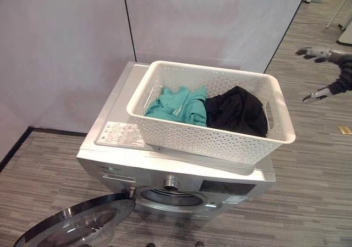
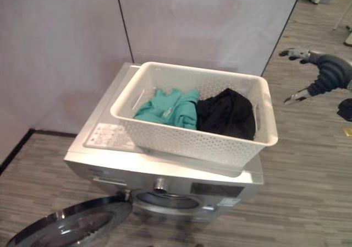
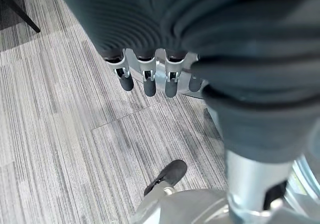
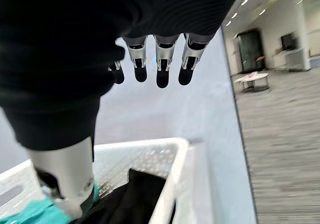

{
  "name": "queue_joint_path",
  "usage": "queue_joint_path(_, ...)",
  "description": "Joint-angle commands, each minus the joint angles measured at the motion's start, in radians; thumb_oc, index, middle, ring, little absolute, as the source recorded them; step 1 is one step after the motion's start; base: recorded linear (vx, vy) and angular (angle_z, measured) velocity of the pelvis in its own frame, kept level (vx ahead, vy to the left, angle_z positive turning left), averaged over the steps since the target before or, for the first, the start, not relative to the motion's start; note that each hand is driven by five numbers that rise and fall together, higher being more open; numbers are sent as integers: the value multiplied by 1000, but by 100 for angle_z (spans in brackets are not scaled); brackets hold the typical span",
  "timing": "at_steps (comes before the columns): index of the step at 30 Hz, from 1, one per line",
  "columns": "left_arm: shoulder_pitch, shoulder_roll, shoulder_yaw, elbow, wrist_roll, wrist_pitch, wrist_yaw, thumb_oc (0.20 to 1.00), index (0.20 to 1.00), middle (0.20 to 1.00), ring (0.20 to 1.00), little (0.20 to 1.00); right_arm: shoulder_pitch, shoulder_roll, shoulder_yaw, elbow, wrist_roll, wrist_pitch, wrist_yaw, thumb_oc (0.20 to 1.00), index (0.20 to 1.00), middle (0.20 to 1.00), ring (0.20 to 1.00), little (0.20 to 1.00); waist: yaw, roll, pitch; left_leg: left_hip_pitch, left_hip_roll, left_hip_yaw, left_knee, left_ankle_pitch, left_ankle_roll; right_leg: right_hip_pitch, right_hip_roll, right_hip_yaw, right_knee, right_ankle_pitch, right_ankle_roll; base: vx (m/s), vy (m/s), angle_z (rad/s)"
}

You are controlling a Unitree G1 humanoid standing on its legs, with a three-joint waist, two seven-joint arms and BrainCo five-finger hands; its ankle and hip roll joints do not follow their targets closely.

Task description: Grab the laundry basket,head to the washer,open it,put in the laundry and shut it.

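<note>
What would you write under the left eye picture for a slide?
White laundry basket holding teal and black clothes sits atop the washer, door open; right hand raised alongside.

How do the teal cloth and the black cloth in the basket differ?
The teal cloth is light and lies on the basket's left side; the black cloth is dark and lies on its right side. The black one is bunched higher, the teal one flatter. Both are crumpled, touch each other, and are in no hand.

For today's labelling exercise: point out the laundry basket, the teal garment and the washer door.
laundry basket (image 1: 209,142): left eye view, front wall.
teal garment (image 1: 179,106): left eye view, middle of the cloth.
washer door (image 1: 82,225): left eye view, open door's inner face.
</note>
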Motion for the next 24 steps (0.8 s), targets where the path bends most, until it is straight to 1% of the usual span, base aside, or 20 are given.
queue_joint_path(1,-11,-1,-24,39,-14,-23,-42,1000,1000,1000,1000,1000,-98,-27,73,-18,45,-8,20,1000,1000,1000,1000,1000,21,-81,-50,-43,31,1,1,53,-45,33,-59,19,35,30,79,0,0,0)
queue_joint_path(3,-10,-7,-22,37,-13,-25,-47,1000,1000,1000,1000,1000,-119,-17,84,-42,37,-10,16,1000,1000,1000,1000,1000,19,-77,-53,-40,30,1,1,51,-44,35,-60,18,34,30,78,0,0,0)
queue_joint_path(4,-9,-15,-18,37,-9,-25,-46,1000,1000,1000,1000,1000,-96,17,48,-71,38,-16,3,1000,1000,1000,1000,1000,16,-73,-54,-38,29,-2,1,49,-41,38,-60,17,33,29,78,0,0,0)
queue_joint_path(6,-7,-23,-17,33,-4,-26,-47,1000,1000,1000,1000,1000,-66,40,16,-112,15,-18,9,1000,1000,1000,1000,1000,17,-73,-55,-38,28,-4,1,48,-40,39,-60,17,29,31,78,0,0,0)
queue_joint_path(7,-7,-23,-18,33,-4,-26,-47,1000,1000,1000,1000,1000,-59,40,8,-114,15,-18,9,1000,1000,1000,1000,1000,18,-73,-55,-38,28,-4,1,48,-40,39,-60,17,29,31,78,0,0,0)
queue_joint_path(9,-5,-31,-18,25,2,-28,-53,1000,1000,1000,1000,1000,-25,53,-20,-158,-38,-24,16,1000,1000,1000,1000,1000,24,-74,-53,-40,29,-5,1,47,-40,36,-62,17,22,34,79,0,0,0)
queue_joint_path(13,1,-36,-17,30,21,-30,-64,1000,1000,1000,1000,1000,3,35,-3,-204,-149,-44,33,1000,1000,1000,1000,1000,36,-82,-45,-46,30,-12,1,49,-41,31,-61,16,21,38,78,0,0,0)
queue_joint_path(16,0,-29,-10,50,40,-29,-68,1000,1000,1000,1000,1000,-15,-3,61,-228,-262,-71,35,1000,1000,1000,1000,1000,48,-98,-36,-51,31,-16,1,49,-44,32,-59,15,16,40,78,0,0,0)
queue_joint_path(17,1,-29,-9,50,40,-29,-68,1000,1000,1000,1000,1000,-23,-3,70,-227,-262,-71,34,1000,1000,1000,1000,1000,47,-97,-36,-50,31,-16,1,49,-44,32,-59,15,16,40,78,0,0,0)
queue_joint_path(18,-2,-22,-1,70,50,-27,-73,1000,1000,1000,1000,1000,-41,-44,115,-243,-324,-88,38,1000,1000,1000,1000,1000,55,-111,-32,-53,31,-20,1,49,-47,33,-59,14,13,42,78,0,0,0)
queue_joint_path(19,-3,-19,4,76,54,-26,-74,1000,1000,1000,1000,1000,-91,-64,182,-248,-349,-99,39,1000,1000,1000,1000,1000,58,-117,-30,-54,32,-20,1,49,-48,32,-58,13,10,43,78,37,-5,1)
queue_joint_path(21,-4,-7,6,83,62,-25,-72,1000,1000,1000,1000,1000,-141,-107,266,-243,-403,-112,38,1000,1000,1000,1000,1000,72,-133,-23,-62,33,-22,1,52,-52,29,-59,8,7,47,80,0,0,0)
queue_joint_path(22,-5,6,12,96,67,-25,-72,1000,1000,1000,1000,1000,-224,-133,358,-245,-420,-122,39,1000,1000,1000,1000,1000,77,-147,-20,-68,33,-25,1,54,-55,25,-59,6,6,48,80,0,0,0)
queue_joint_path(24,-5,9,18,101,71,-25,-75,1000,1000,1000,1000,1000,-283,-145,418,-247,-428,-126,36,1000,1000,1000,1000,1000,77,-153,-19,-73,32,-27,1,55,-56,23,-59,4,5,49,81,0,0,0)
